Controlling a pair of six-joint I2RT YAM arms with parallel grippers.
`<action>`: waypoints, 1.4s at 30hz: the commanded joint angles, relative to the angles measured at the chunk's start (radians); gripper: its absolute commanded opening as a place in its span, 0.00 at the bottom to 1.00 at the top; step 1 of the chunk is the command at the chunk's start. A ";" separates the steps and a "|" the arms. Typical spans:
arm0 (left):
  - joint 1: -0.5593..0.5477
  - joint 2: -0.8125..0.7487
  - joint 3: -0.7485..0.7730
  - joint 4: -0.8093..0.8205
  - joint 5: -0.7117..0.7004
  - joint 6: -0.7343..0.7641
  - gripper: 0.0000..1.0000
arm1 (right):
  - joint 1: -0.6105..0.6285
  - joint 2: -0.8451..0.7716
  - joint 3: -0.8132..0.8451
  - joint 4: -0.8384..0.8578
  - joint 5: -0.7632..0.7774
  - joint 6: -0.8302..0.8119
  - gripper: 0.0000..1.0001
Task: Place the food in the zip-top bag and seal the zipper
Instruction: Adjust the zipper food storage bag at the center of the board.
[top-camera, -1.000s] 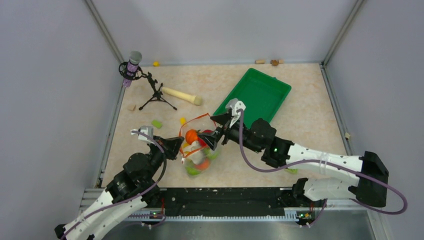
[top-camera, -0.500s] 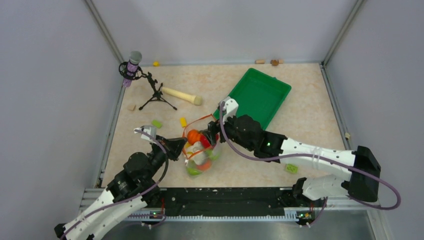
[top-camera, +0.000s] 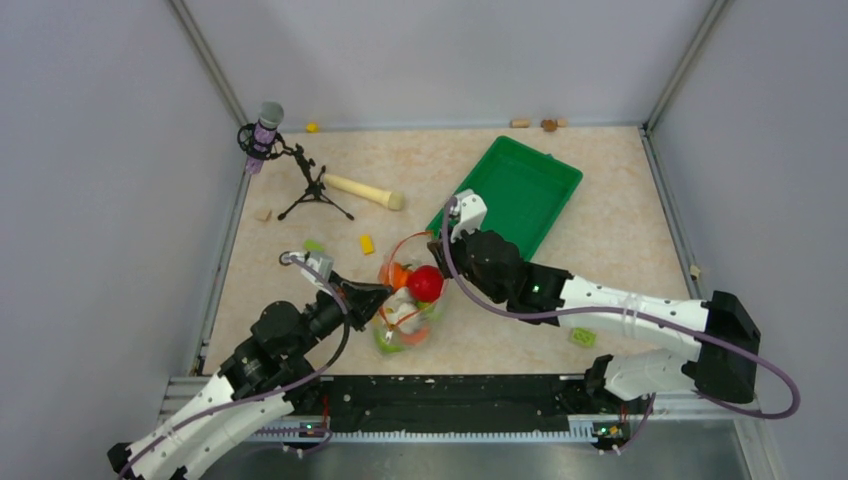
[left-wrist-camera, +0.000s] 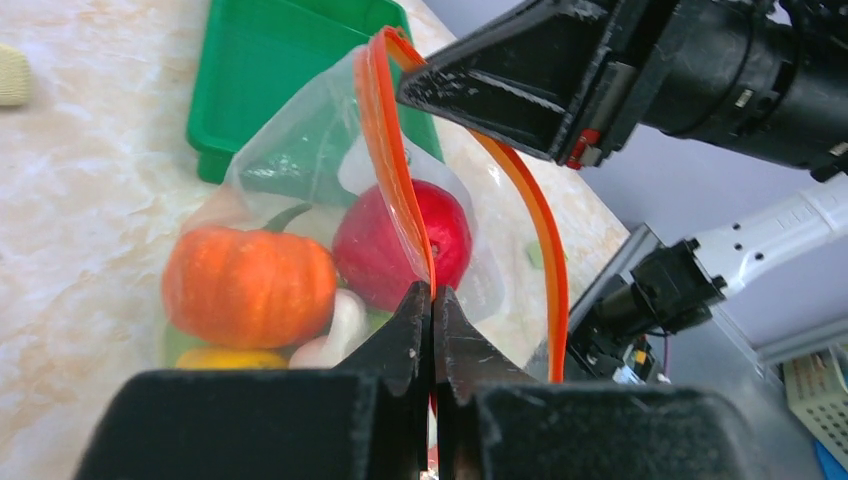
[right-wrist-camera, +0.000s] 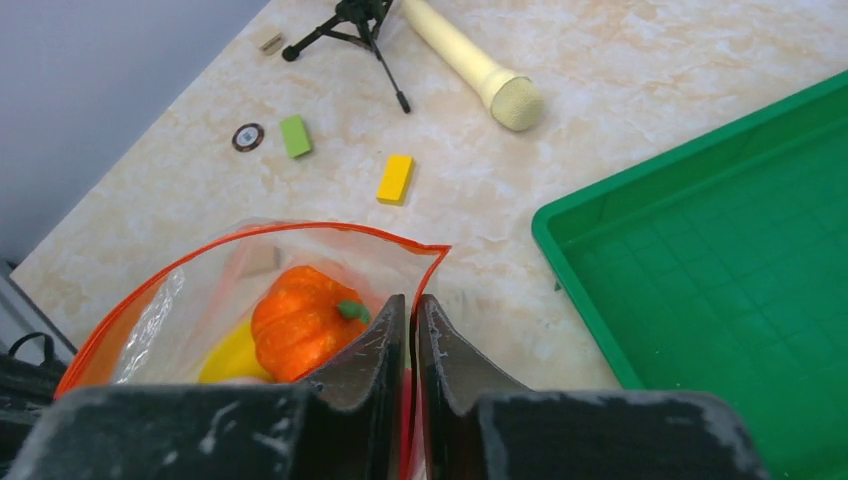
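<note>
Left gripper (left-wrist-camera: 432, 300) and right gripper (right-wrist-camera: 410, 305) are pinching the zipper (left-wrist-camera: 387, 150) (2 separate points); food (left-wrist-camera: 250, 285) is sitting inside the zip-top bag (left-wrist-camera: 290, 165).

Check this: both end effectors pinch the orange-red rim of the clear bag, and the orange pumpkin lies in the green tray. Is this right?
Not quite. The orange pumpkin lies inside the clear bag, not in the green tray, as the left wrist view shows. The left end effector and right end effector do pinch the orange-red rim.
</note>
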 joint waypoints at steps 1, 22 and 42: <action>0.004 0.038 0.001 0.128 0.136 0.015 0.00 | 0.009 -0.083 -0.029 0.053 0.091 0.009 0.00; 0.003 0.248 0.104 0.310 0.604 0.206 0.97 | -0.055 -0.171 0.215 -0.853 0.492 0.390 0.00; -0.292 0.315 -0.156 0.623 0.214 0.405 0.97 | -0.176 0.045 0.335 -0.944 0.332 0.475 0.00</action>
